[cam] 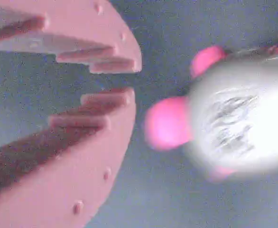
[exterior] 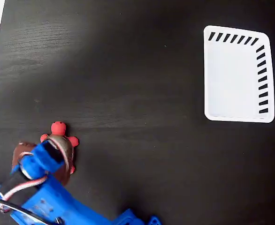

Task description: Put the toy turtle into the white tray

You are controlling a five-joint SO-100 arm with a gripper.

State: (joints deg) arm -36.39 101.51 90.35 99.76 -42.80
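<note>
The toy turtle (exterior: 61, 143) lay on the dark worktop (exterior: 128, 93) at the lower left of the fixed view, its red head pointing up the picture and its shell partly covered by the arm. In the wrist view the toy turtle (cam: 238, 123) filled the right side, blurred and close, with its pink head toward the gripper (cam: 111, 81). The gripper's 2 toothed fingers (cam: 82, 118) stood only a narrow gap apart, empty, with the turtle beside them rather than between them. In the fixed view the gripper (exterior: 48, 154) sat over the turtle's rear, carried by the blue arm (exterior: 43, 197). The white tray (exterior: 238, 75) stood well apart at the upper right, empty, with dark slots along its top and right sides. Judged from this, the step in hand was the approach to the grasp; nothing was yet held. The next move would call for wider jaws, realignment so that the shell lies between the fingers, closure, a lift, then a carry across the worktop to the tray.
</note>
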